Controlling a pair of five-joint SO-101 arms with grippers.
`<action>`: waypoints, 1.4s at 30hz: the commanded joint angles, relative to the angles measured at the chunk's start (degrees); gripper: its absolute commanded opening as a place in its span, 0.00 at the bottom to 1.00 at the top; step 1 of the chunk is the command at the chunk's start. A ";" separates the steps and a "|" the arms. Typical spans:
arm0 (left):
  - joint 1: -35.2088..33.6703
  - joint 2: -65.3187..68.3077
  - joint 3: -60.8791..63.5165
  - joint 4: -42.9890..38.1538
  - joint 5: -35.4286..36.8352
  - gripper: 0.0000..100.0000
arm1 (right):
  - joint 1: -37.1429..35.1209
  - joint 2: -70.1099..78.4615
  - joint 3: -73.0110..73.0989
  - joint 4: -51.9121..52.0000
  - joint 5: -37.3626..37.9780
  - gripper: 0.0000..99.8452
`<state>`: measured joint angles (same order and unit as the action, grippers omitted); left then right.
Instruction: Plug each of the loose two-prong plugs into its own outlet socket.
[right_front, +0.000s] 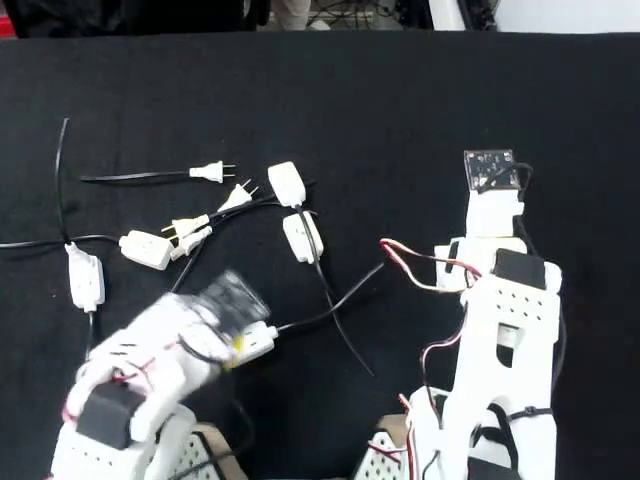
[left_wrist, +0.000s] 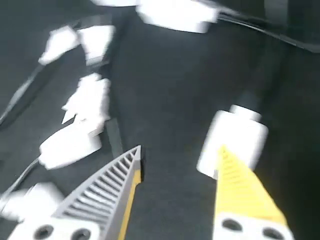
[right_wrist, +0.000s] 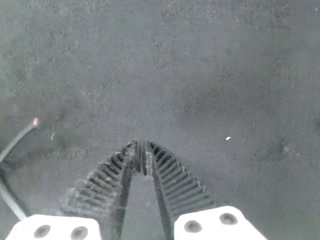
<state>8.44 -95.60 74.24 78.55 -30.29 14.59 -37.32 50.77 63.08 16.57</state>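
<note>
The left gripper (left_wrist: 180, 150), jaws released, is nearer: the white outlet socket (left_wrist: 234, 137) lies right of centre along its yellow finger (left_wrist: 240, 190); the right gripper (right_wrist: 142, 150) is clenched, empty.

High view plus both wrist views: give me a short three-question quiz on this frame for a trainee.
1. True or false: the right gripper has its jaws shut.
2. The left gripper, jaws open, is beside: A) a white connector; B) a red cup; C) a screwdriver.
3. Fill in: the table has a ___ cover.
Key: 1 true; 2 A; 3 black.
</note>
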 joint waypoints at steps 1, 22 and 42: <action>-12.79 -0.44 -3.38 -2.81 2.64 0.23 | -6.24 0.22 -5.23 2.73 2.46 0.02; -40.75 -1.05 14.99 -13.36 12.13 0.23 | -41.14 54.20 -71.43 23.65 3.52 0.11; -41.80 -1.05 18.51 -12.84 5.27 0.23 | -48.62 111.60 -141.93 20.31 -37.71 0.11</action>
<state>-32.79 -96.22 92.97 66.33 -24.75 -33.23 75.03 -90.77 84.70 -20.26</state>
